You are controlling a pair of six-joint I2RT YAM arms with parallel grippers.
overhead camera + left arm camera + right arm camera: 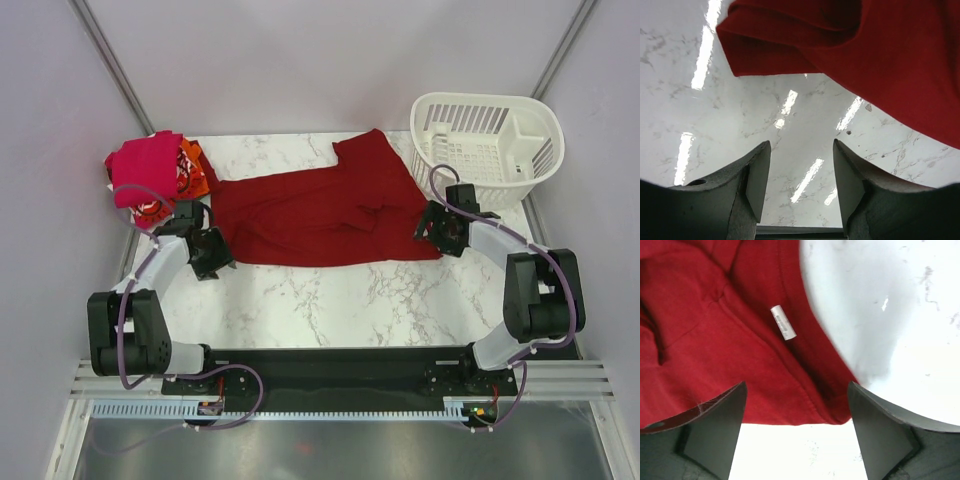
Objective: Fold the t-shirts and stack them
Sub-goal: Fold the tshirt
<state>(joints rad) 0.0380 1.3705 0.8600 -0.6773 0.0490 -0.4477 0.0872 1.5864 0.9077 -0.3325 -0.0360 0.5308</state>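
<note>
Dark red t-shirt (320, 210) spread out, somewhat rumpled, across the middle of the marble surface (330, 300), with its small white neck label (783, 323) at the right end. Heaped at the far left corner, a magenta-pink t-shirt (145, 165) with an orange t-shirt (195, 168) just beside it. At the far right corner, a white slotted basket (487, 145). Left fingers (752, 175) partly open over bare marble, just short of the shirt's left edge. Right fingers (875, 415) spread wide, over the collar corner, gripping nothing
</note>
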